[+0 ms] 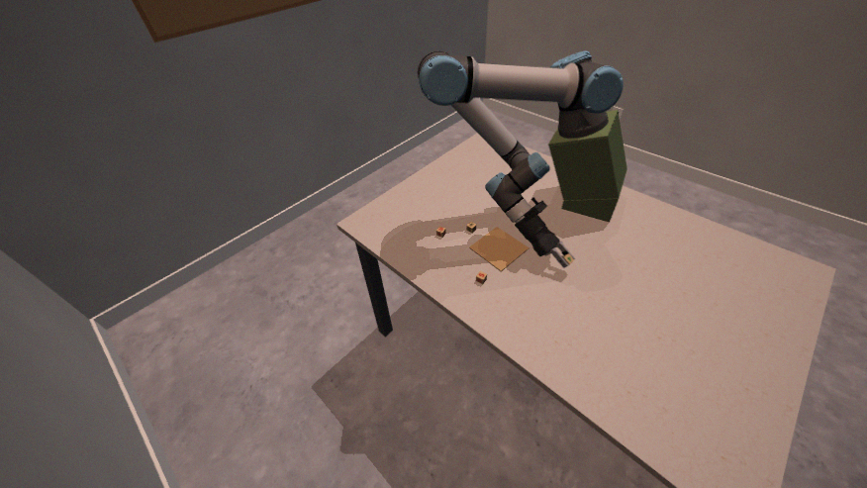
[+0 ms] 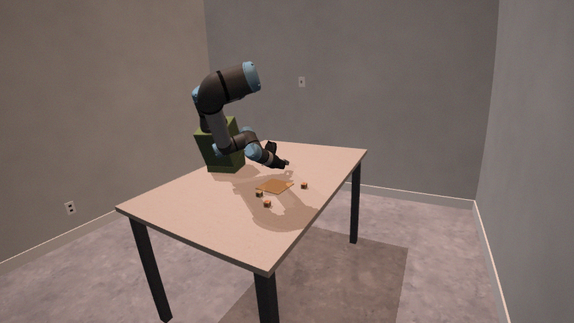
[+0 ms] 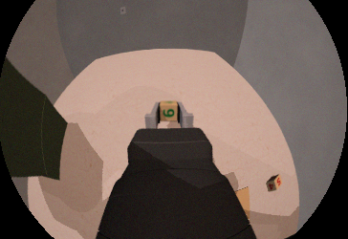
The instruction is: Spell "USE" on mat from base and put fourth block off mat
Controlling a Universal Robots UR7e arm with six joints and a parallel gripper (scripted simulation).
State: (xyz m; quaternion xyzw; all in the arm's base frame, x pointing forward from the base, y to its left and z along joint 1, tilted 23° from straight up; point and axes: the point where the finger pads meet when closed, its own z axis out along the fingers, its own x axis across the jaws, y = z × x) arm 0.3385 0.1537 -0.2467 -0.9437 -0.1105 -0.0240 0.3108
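- Your fingers (image 1: 563, 257) (image 2: 286, 162) are clamped on one wooden block (image 1: 568, 258) (image 3: 168, 112); in the wrist view you can see a green character on its face, shaped like a 9 or a G.
- You have that block up above the worktop (image 1: 671, 303) (image 2: 190, 213) (image 3: 229, 97), off to the side of the mat, with the gripper tilted rather than pointing straight down.
- The orange-brown mat (image 1: 500, 248) (image 2: 274, 186) (image 3: 244, 202) lies flat on the worktop, and none of your four blocks is on it.
- Near one corner of the mat you have a block with dark markings (image 1: 471, 227) (image 2: 259, 193); its letter is too small to tell.
- Farther out past it sits a block with a red-marked top (image 1: 440, 232) (image 2: 267, 203), also off the mat.
- Your remaining block, the red-lettered one (image 1: 481, 277) (image 2: 303, 185) (image 3: 273, 183), rests alone on the worktop, apart from the mat on another side.
- Behind the mat, your arm stands on the green pedestal (image 1: 585, 169) (image 2: 224, 162) (image 3: 29, 130).
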